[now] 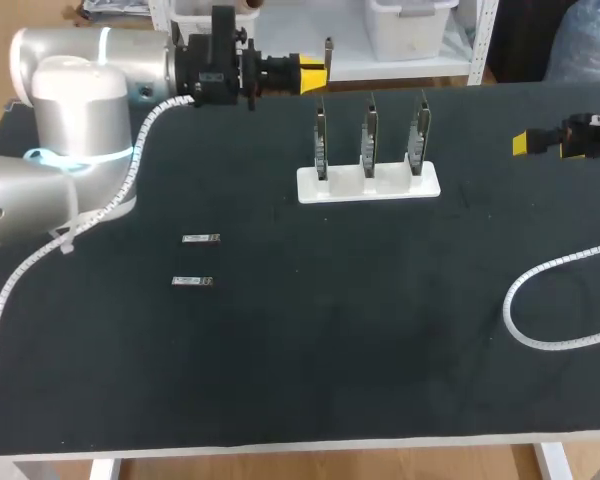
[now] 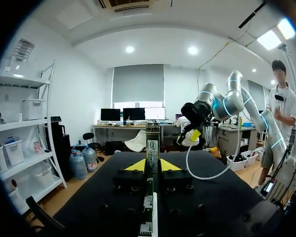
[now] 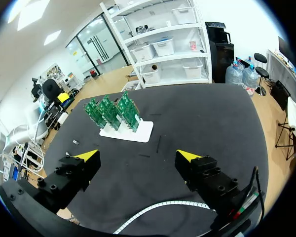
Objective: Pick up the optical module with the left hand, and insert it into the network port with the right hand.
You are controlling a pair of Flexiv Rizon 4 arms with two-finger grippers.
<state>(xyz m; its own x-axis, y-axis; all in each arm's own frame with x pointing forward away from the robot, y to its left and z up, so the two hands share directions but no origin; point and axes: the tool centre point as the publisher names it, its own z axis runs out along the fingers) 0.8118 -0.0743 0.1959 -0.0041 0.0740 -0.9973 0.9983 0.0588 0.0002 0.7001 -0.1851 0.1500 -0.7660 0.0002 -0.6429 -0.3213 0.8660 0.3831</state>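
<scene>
The left pincer (image 2: 153, 166) is closed narrow on the optical module (image 2: 153, 144). The module stands upright between the two yellow tips, touched from both sides, and its top end reaches out past them. Ahead of this pincer lies the dark desk (image 2: 202, 187). Far ahead, across the desk, the right pincer (image 2: 193, 135) hangs in the air with a white cable (image 2: 213, 174) looping down from its arm. In the head view the left pincer (image 1: 313, 73) is held above the back edge of the desk (image 1: 330, 340).

The right pincer (image 3: 138, 156) stands wide open with nothing between its fingers. The white cable (image 3: 158, 209) curls on the desk just under it. Farther ahead a white stand (image 3: 130, 132) carries three green circuit boards (image 3: 112, 112) upright in a row, well apart from the fingers. To one side of the stand, a small spare module (image 3: 75, 142) lies flat on the desk. The head view shows two such spare modules (image 1: 200, 238) (image 1: 192, 281) near each other, on the left arm's side of the stand (image 1: 368, 183). In that view the right pincer (image 1: 525, 143) is off to the stand's other side.
</scene>
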